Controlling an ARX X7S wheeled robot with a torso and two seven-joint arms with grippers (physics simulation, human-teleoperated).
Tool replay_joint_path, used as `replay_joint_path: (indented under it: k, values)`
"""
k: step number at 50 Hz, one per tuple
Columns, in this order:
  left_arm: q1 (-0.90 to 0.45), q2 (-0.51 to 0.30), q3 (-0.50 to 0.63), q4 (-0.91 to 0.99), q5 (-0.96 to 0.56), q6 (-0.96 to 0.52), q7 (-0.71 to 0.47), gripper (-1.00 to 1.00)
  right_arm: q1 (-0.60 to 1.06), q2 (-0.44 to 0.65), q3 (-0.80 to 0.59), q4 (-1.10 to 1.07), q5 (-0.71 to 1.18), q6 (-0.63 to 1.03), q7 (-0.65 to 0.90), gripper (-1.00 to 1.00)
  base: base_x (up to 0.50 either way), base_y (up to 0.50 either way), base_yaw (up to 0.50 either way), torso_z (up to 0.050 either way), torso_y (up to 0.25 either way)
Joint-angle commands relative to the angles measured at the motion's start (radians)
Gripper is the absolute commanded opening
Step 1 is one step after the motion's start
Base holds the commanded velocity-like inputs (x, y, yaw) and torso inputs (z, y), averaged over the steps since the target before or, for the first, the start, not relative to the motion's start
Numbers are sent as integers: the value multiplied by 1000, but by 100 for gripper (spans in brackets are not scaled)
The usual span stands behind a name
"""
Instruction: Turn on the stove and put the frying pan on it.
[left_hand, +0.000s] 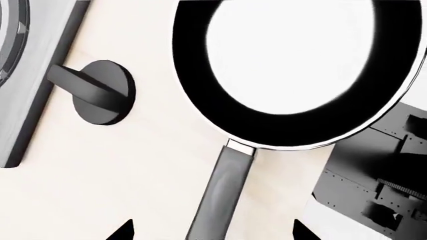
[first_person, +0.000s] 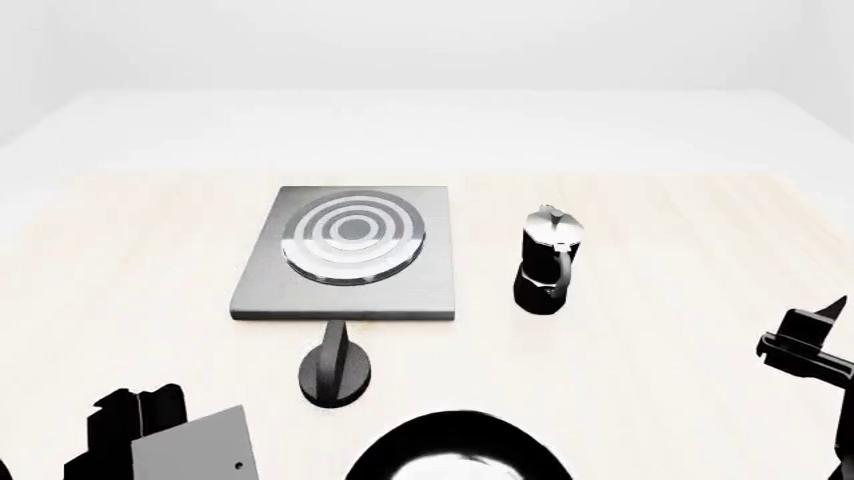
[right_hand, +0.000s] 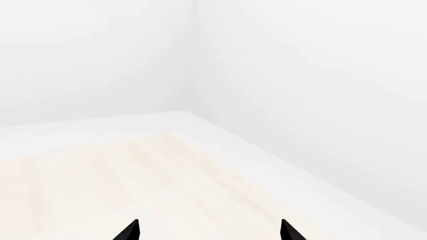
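Head view, left to right. Our left arm (first_person: 167, 440) sits at 7 o'clock, dark links and a grey block, low over the pale wood table (first_person: 694, 350). The stove (first_person: 350, 255) lies flat at centre-left, burner rings (first_person: 355, 232) toward its far half. The knob (first_person: 335, 370) stands just off the stove's near edge at 6 o'clock from it, fin upright, not touching the plate. The frying pan (first_person: 461, 450) is cut by the bottom edge at 6 o'clock of the view, on the table, near the knob and clear of the stove. Only its far rim and a patch of pale inside show there. The moka pot (first_person: 549, 262) stands upright at 3 o'clock from the stove, apart from it. Our right arm (first_person: 811, 345) pokes in at 4 o'clock, well apart from everything.

Left wrist view: stove corner (left_hand: 27, 85), then the knob (left_hand: 100, 92), then the pan (left_hand: 293, 70) with its long handle (left_hand: 223, 192) running back toward the camera. The left gripper (left_hand: 213, 232) shows two fingertips (left_hand: 125, 231) spread wide either side of the handle, nothing pinched, no contact visible.

Right wrist view: bare table (right_hand: 133, 175) and white walls only. The right gripper (right_hand: 208, 231) has its tips (right_hand: 130, 231) spread apart, holding nothing.
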Motion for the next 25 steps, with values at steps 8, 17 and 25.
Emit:
replay_joint_path:
  k: [8,17,25]
  values:
    - [91,-7,14,26,45,13,50,100,0,3,-8,-3,-1,2,7,100,0,0,0,0,0]
    - [126,-15,18,8,87,5,75,100,-7,2,-8,4,1,-9,7,100,0,0,0,0,0]
    - [135,-25,30,-5,102,-5,83,100,-5,4,-7,6,2,-10,9,100,0,0,0,0,0]
